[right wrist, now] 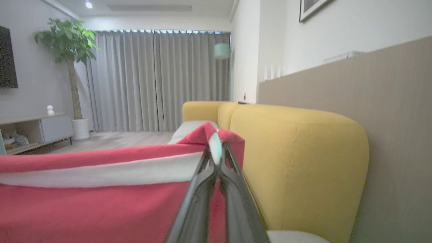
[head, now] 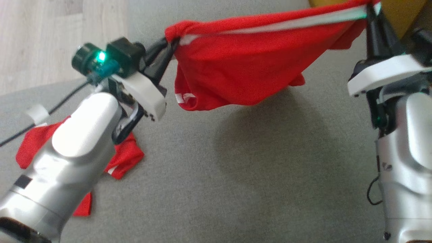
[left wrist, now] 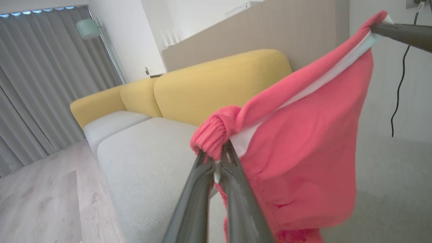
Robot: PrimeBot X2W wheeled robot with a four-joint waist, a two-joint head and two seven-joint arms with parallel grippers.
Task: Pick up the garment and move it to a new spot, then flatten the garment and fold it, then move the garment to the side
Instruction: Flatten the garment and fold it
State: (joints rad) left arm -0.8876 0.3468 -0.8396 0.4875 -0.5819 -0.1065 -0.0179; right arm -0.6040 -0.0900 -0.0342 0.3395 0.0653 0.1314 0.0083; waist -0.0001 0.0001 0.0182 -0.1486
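Right, closest to me the robot's left forearm (head: 77, 145) reaches out over the grey seat cushion (head: 236, 175). Under it a second red cloth (head: 126, 158) lies crumpled on the cushion, well apart from the piece in hand. Just past that, the left jaws are pinched tight on a bunched, gathered end (left wrist: 212, 135) of the red garment (head: 243, 67). Across from them the right jaws are likewise closed hard on the other end, with the white stripe (head: 287, 24) drawn into a straight line between the two. So the garment hangs in the air, off the cushion, its top edge taut and its body sagging in a loose belly that throws a shadow on the seat. Behind it rises the yellow backrest (right wrist: 297, 162), and further off the grey curtains (right wrist: 158, 81).

I'd say this is the carry to a fresh spot, with flattening to follow. To do it well, both arms should travel together at matched height, so the stripe edge neither slackens nor tears out of either pinch. Choose open cushion away from the second cloth. Lower until the belly touches first, then draw the top edge away so the fabric lays out with no fold trapped underneath. Release only once it rests.
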